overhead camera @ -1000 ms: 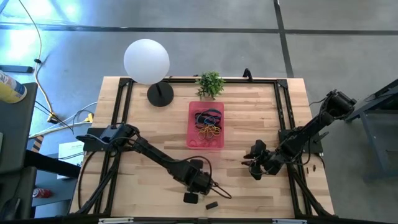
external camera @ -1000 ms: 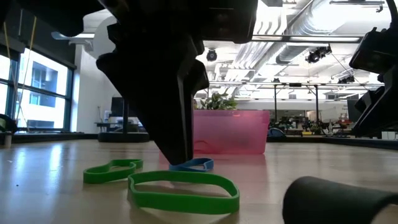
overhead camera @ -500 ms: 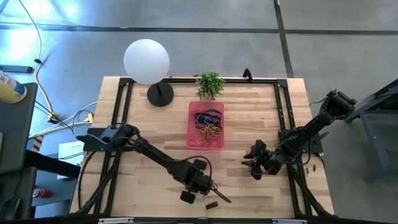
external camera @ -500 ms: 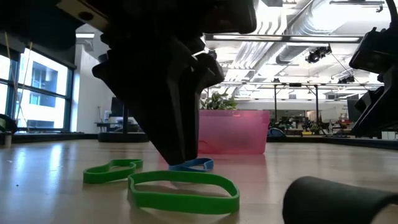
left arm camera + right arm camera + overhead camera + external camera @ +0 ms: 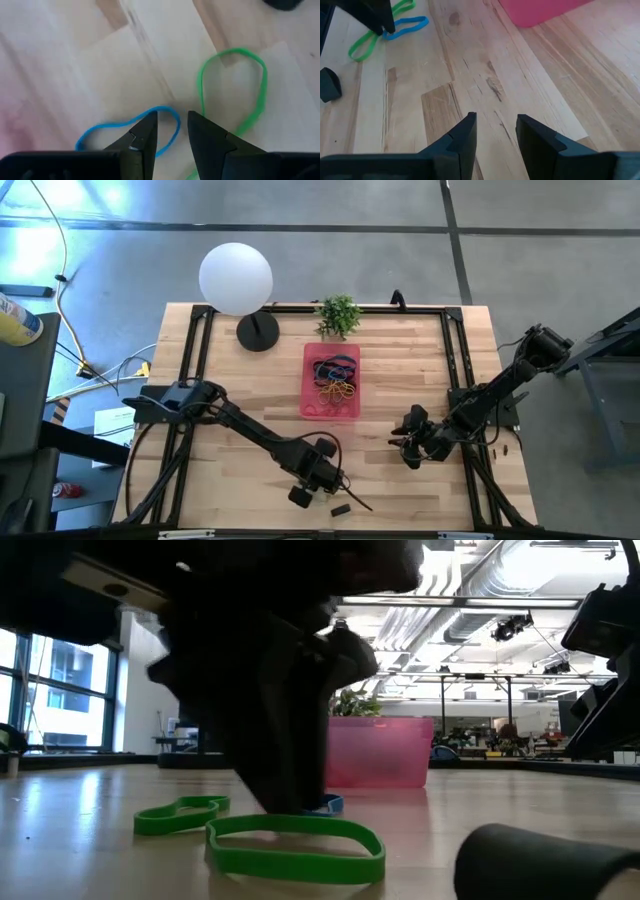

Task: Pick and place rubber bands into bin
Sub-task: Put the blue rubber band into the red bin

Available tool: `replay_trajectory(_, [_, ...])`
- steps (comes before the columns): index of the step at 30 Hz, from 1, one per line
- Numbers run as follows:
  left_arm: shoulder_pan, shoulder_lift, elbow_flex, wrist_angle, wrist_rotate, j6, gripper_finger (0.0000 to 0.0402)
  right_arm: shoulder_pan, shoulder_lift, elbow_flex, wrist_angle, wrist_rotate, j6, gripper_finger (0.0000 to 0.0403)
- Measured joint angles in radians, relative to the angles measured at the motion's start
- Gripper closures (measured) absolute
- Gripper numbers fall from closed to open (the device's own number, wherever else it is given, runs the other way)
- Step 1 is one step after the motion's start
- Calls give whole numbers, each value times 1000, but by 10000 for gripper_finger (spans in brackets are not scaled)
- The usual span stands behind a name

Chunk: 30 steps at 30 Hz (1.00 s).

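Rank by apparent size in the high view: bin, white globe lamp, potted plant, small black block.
1. bin
2. white globe lamp, round, so its footprint looks near the bin's; order unsure
3. potted plant
4. small black block

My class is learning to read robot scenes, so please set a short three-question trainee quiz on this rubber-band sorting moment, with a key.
1. True or false: the blue rubber band already lies inside the pink bin.
2. Which hand is down at the loose bands near the table's front edge? A) left hand B) right hand
3. Fill in: beside the blue band lies a loop coloured ____.

Key
1. False: it lies on the wooden table, with the left hand's open fingertips at its end.
2. A. The right hand waits open over bare wood on the table's right side.
3. Green.
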<state>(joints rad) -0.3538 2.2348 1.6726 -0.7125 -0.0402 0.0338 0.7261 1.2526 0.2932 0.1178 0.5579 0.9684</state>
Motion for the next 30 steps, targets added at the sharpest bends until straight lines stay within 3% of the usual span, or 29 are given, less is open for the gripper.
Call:
replay_trajectory(10, [1,5,-2,2,-17,14,313,0,5,0,5,-4,1,274])
replay_trajectory(18, [0,7,-2,2,-26,31,396,0,5,0,7,6,1,274])
replay_trajectory(30, [23,4,41,-14,-88,8,400,0,5,0,7,8,0,274])
